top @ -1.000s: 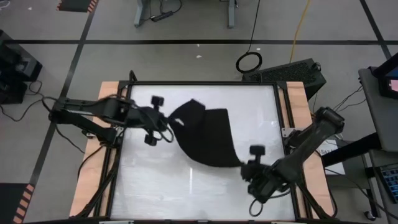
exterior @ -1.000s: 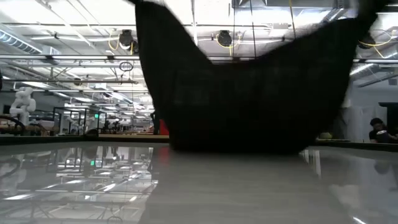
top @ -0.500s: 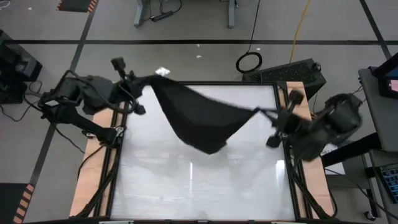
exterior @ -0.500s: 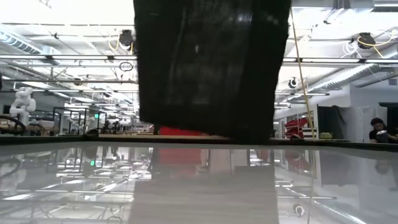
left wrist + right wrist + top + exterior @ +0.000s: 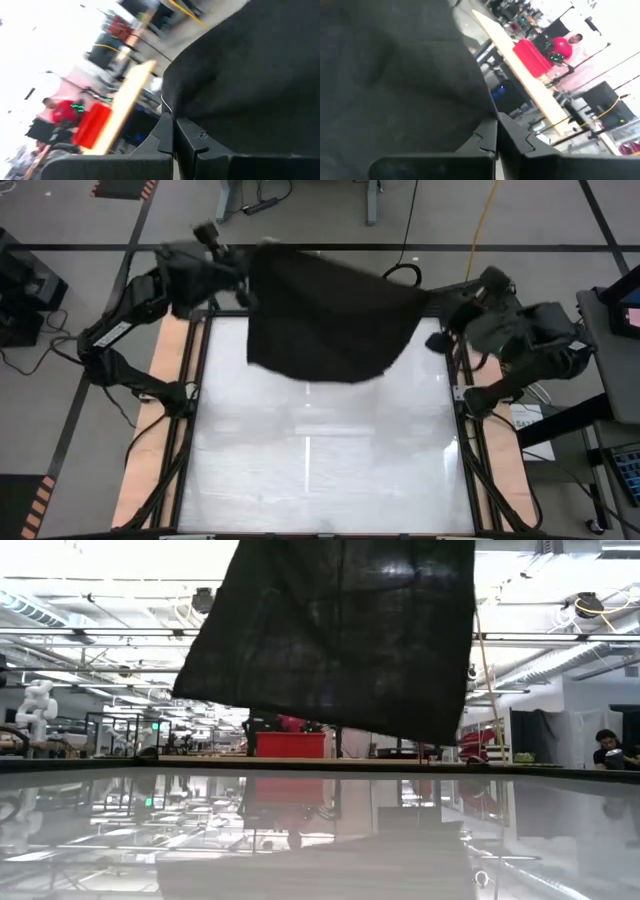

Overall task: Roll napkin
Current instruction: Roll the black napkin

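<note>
The napkin [image 5: 330, 320], a black cloth, hangs spread between my two grippers above the table's far edge. In the low view the napkin [image 5: 340, 640] is a wide sheet whose slanted lower edge is clear of the tabletop. My left gripper [image 5: 240, 278] is shut on its upper left corner. My right gripper [image 5: 432, 305] is shut on its upper right corner. Both wrist views show the shut fingers with black cloth beside them. My left gripper pinches the napkin's upper left corner [image 5: 169, 109] between its two shut fingers, which point roughly level toward the table's right. The cloth hangs below, lifted clear of the table. My right gripper pinches the napkin's upper right corner [image 5: 485, 114] between its two shut fingers, which point roughly level toward the table's left. The upper edge between the two holds is drawn nearly straight.
The white tabletop [image 5: 320, 470] lies bare below the cloth, with wooden rails [image 5: 150, 440] along both sides. A black box [image 5: 480, 285] and a cable ring [image 5: 400, 277] lie beyond the far edge. A person [image 5: 605, 745] shows far off in the room.
Both grippers have risen and gone toward the table's far edge, moving apart and tipping up to near level. The napkin, whose lower part touched the table a second ago, has been lifted clear and spread into a flat hanging sheet.
</note>
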You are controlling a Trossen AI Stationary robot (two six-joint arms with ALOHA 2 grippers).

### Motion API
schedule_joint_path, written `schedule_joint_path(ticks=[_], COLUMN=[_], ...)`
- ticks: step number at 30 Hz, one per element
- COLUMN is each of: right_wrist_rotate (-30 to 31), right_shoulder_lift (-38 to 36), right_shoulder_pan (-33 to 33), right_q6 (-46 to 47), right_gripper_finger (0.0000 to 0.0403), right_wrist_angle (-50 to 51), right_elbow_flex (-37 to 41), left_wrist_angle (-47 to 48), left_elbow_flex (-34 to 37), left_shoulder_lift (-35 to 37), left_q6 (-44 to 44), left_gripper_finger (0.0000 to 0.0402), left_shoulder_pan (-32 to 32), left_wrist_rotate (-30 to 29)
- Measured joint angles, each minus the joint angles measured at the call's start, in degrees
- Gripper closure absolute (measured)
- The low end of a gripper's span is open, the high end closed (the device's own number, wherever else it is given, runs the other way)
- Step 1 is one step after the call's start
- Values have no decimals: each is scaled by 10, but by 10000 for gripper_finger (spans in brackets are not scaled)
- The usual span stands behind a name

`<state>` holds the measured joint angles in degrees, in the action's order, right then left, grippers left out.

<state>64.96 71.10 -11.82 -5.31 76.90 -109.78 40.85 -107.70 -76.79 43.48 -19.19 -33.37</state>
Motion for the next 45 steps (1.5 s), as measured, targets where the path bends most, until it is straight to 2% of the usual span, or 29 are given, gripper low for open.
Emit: schedule_joint_path(ticks=[2,4,6,9,13,16,22,28,33,36,42,45], right_wrist_rotate=[-32,-80,-144,-248,-369,-435,-526,-570,-579,-580,-610,-637], right_shoulder_lift=[-10,-16,-18,-14,-8,-1,28,87,146,181,250,282], right_shoulder_pan=[8,7,1,-9,-39,-71,-131,-186,-229,-247,-261,-262], right_q6=[-40,-49,-28,39,116,152,207,285,333,342,357,366], right_gripper_finger=[403,403,403,402,402,402,402,402,403,403,403,398], right_wrist_angle=[-47,-70,-57,-12,-8,-66,-273,-449,-532,-579,-696,-735], right_elbow_flex=[0,-1,-1,11,97,201,421,555,586,586,586,583], left_wrist_angle=[-25,-3,58,203,349,368,284,154,36,-15,-29,-27], left_elbow_flex=[0,-1,-1,-1,46,121,317,493,595,632,663,670], left_shoulder_lift=[4,15,26,32,30,38,44,43,43,37,11,5], left_q6=[3,-21,-58,-121,-196,-240,-295,-369,-444,-474,-503,-506], left_gripper_finger=[401,401,400,399,398,397,396,396,396,396,393,373], left_shoulder_pan=[-4,3,13,29,60,98,188,278,353,388,426,439], left_wrist_rotate=[25,71,125,200,273,297,303,303,303,302,297,298])
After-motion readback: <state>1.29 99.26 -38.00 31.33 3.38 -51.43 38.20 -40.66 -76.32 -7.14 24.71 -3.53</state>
